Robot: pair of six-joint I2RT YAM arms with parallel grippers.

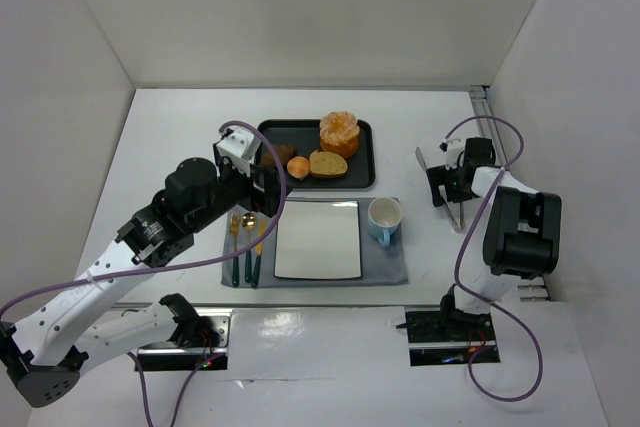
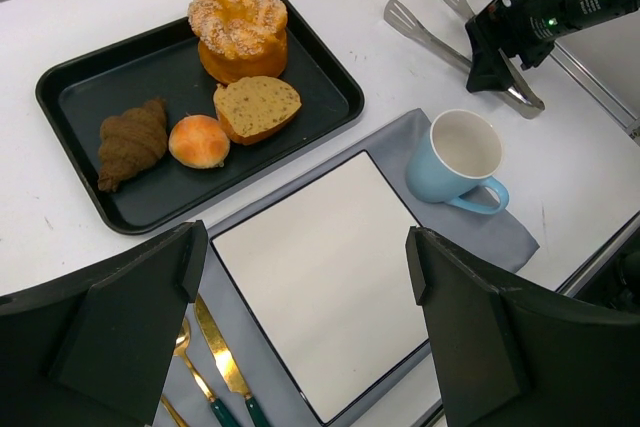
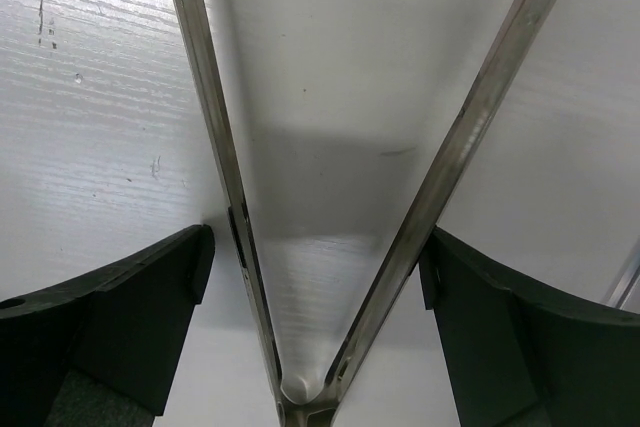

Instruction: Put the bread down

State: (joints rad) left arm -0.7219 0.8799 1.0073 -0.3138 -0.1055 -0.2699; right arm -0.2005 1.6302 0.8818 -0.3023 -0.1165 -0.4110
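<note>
- left gripper (image 2: 305,262): jaws wide apart, empty, above the plate (image 2: 335,297)
- right gripper (image 3: 315,257): jaws spread wide astride the tongs (image 3: 212,117) (their arms splayed)
- bread (image 2: 198,140) sits in the tray (image 2: 110,87)

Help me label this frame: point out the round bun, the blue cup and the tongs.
Round bun (image 2: 198,140): left wrist view, its top.
Blue cup (image 2: 428,179): left wrist view, outer wall.
Tongs (image 2: 438,43): left wrist view, one arm.
</note>
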